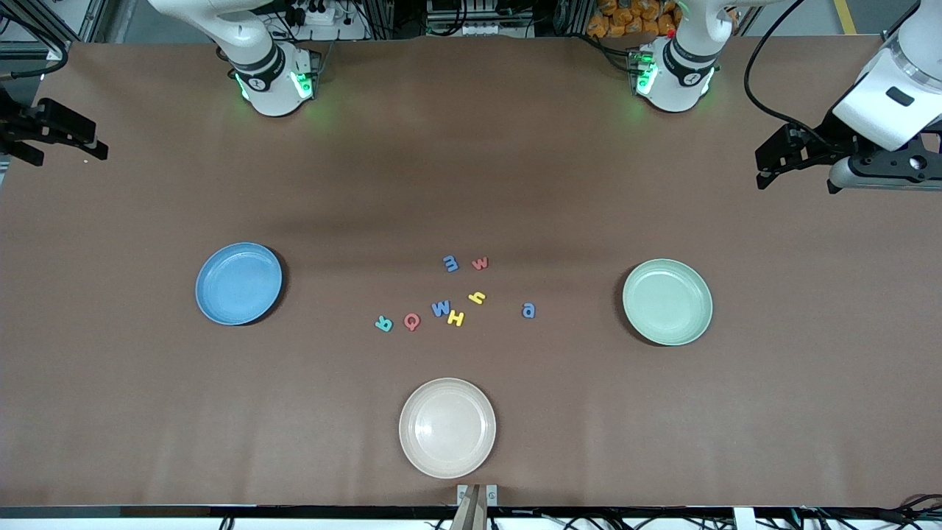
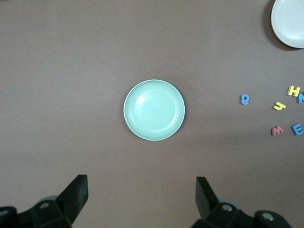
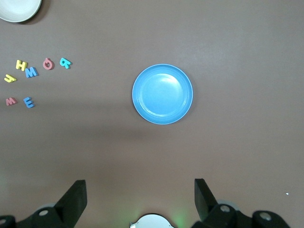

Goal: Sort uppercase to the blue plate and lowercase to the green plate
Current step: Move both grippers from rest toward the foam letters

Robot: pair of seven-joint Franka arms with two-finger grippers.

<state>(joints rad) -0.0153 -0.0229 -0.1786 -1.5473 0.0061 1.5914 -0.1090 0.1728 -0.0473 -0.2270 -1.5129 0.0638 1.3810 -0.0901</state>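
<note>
The blue plate (image 1: 238, 283) (image 3: 162, 94) lies toward the right arm's end and the green plate (image 1: 667, 301) (image 2: 154, 110) toward the left arm's end. Neither plate holds anything. On the table between them lie the uppercase teal R (image 1: 383, 323), red Q (image 1: 411, 322), blue W (image 1: 440, 308) and yellow H (image 1: 455, 318). The uppercase blue E and the lowercase red w (image 1: 480, 263), yellow h (image 1: 477, 297) and blue a (image 1: 528, 311) lie there too. My left gripper (image 1: 765, 173) (image 2: 141, 183) hangs open over its end of the table. My right gripper (image 1: 92, 143) (image 3: 140, 186) hangs open over the other end. Neither holds anything.
A beige plate (image 1: 447, 427) with nothing in it lies nearer to the front camera than the letters. The two arm bases (image 1: 276, 81) (image 1: 673, 73) stand along the table's back edge. Brown table surface (image 1: 471, 184) lies bare between the bases and the letters.
</note>
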